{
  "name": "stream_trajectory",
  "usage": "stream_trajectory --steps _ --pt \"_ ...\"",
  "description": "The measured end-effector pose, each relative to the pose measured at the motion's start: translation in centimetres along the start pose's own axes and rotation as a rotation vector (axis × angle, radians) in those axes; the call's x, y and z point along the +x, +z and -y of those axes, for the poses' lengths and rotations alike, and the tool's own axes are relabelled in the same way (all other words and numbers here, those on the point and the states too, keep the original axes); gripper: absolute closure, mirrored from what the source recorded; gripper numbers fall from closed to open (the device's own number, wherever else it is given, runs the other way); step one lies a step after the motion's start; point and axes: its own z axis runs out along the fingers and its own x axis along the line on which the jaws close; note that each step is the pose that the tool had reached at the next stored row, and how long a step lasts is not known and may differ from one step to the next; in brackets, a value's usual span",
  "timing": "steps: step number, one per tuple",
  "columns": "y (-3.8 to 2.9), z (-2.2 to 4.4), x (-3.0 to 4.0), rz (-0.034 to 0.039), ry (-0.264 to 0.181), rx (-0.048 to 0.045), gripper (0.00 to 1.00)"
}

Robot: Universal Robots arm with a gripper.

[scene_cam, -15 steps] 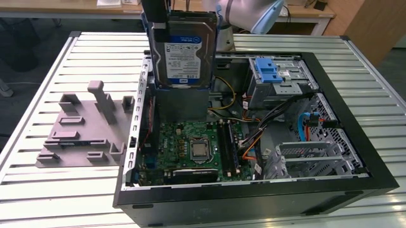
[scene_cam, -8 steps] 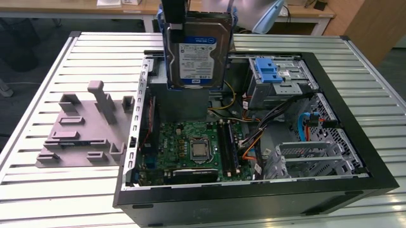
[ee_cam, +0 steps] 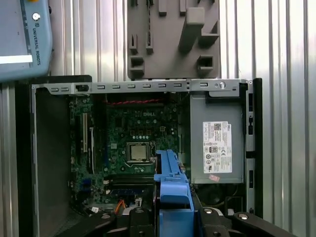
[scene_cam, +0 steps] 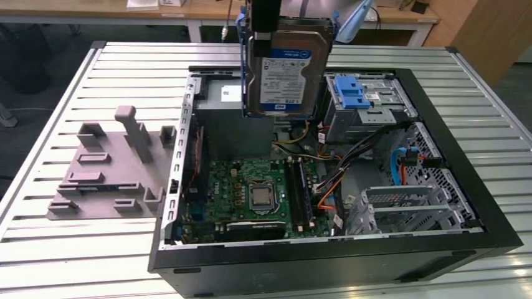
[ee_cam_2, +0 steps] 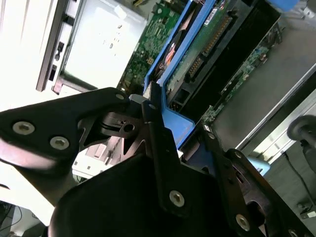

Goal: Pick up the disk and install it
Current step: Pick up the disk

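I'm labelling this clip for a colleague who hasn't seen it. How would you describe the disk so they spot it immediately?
Find the open black computer case on the slatted metal table. Above it the tool holds the disk upright in the air. It is silver with a white-and-blue label and blue frame, unlike the light-blue latch in the bay beside it.

Slatted table (scene_cam: 83, 249): computer case (scene_cam: 332, 265), grey fixture (scene_cam: 99, 180)
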Motion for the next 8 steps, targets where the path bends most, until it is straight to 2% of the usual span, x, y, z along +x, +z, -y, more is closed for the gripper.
stream_trajectory --steps 2,8 --pt "0.05 0.48 0.06 0.0002 0.000 0.0000 0.64" --pt "0.23 0.74 1.15 0.0000 0.000 0.0000 0.64"
